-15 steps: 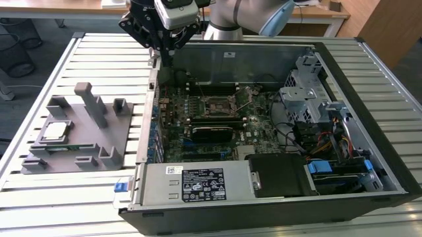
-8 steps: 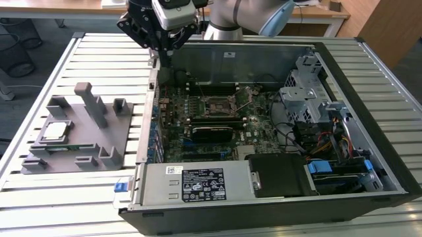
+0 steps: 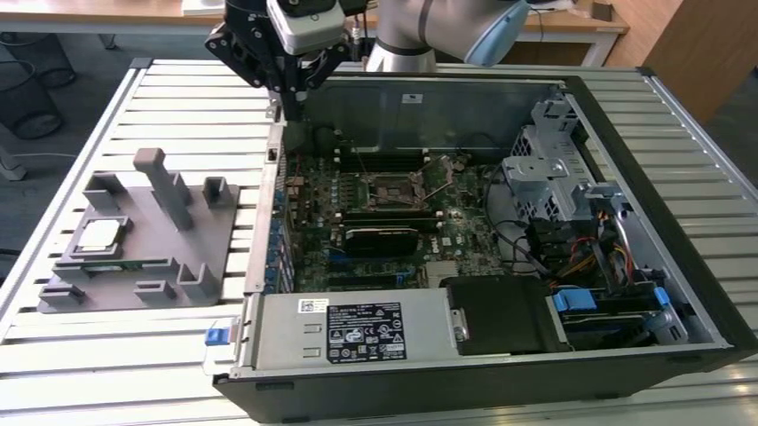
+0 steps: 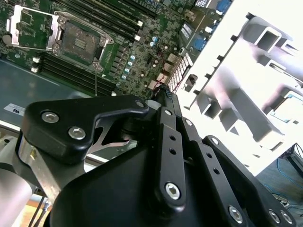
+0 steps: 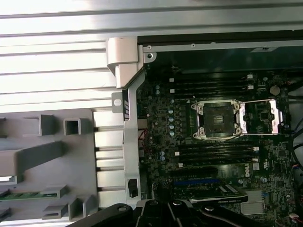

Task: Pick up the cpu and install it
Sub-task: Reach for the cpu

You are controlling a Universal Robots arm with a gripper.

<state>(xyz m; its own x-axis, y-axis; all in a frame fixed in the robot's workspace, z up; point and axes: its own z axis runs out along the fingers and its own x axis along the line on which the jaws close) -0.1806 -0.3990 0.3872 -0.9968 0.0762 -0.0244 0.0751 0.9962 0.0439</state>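
Note:
The cpu (image 3: 99,233), a small silver-grey square, lies flat in a pocket of the grey holder (image 3: 142,240) on the exterior view's left. My gripper (image 3: 290,112) hangs above the far left corner of the open computer case (image 3: 663,222), well away from the cpu, its fingers closed together with nothing between them. The bare cpu socket (image 3: 391,188) sits mid-motherboard. Its metal load plate (image 5: 259,118) is swung open beside the socket (image 5: 217,119) in the first wrist view. The second wrist view shows the gripper (image 4: 163,93) from behind, with the socket (image 4: 78,40) beyond it.
A green memory stick (image 3: 106,264) lies in the holder below the cpu. Grey posts (image 3: 160,182) rise from the holder. Inside the case are a black heatsink card (image 3: 379,238), a drive cage (image 3: 551,169), cables (image 3: 569,248) and a power supply (image 3: 355,328). The slatted table (image 3: 177,115) surrounds everything.

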